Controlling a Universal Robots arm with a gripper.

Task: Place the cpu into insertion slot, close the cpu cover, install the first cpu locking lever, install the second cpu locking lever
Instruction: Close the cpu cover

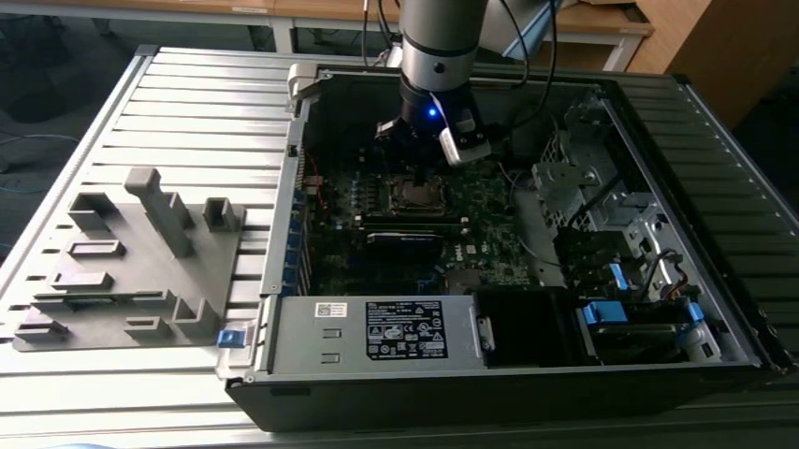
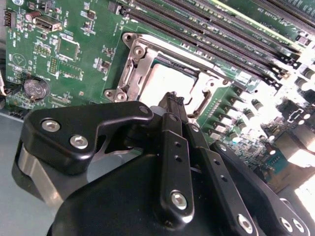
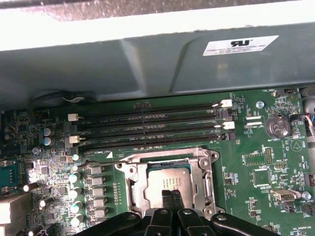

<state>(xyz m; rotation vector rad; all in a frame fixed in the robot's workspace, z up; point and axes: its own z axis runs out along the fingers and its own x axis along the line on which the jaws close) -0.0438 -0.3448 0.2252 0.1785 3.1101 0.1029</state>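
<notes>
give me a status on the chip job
gripper jaws shut, tips right over the chip. chip lies flat in the socket. memory slots alongside, apart from the socket.

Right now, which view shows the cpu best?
The first wrist view: the cpu sits in the insertion slot, grey top nearly head-on, the gripper tips covering just one edge. In the second wrist view it looks washed-out white, partly behind the gripper. In the exterior view it is a small square under the arm.
</notes>
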